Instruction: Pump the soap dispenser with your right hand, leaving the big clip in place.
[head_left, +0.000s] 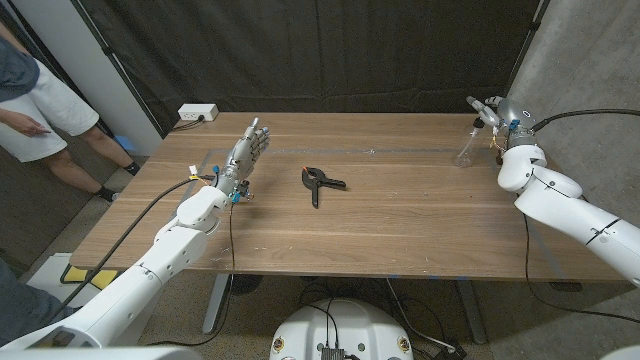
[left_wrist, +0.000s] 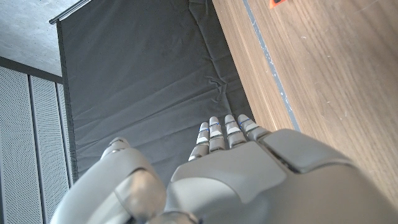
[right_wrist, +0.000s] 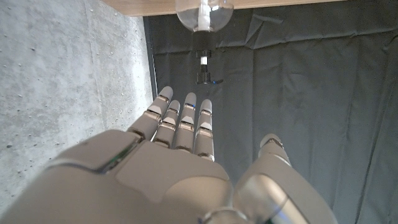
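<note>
Dispenser: just beyond right hand fingertips, untouched.
Fingers: both hands released, extended.
Risk: off-centre press tips dispenser.
Clip: well clear.

My right hand, upper right of the frame, has open air down to the soap dispenser; the big clip lies mid-surface, well apart, blocking nothing

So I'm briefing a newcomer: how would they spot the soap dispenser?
Start at the wooden table and go to its far right corner, beside the right hand. The soap dispenser stands there: a clear bottle with a pump top, unlike the black clip lying mid-table.
</note>
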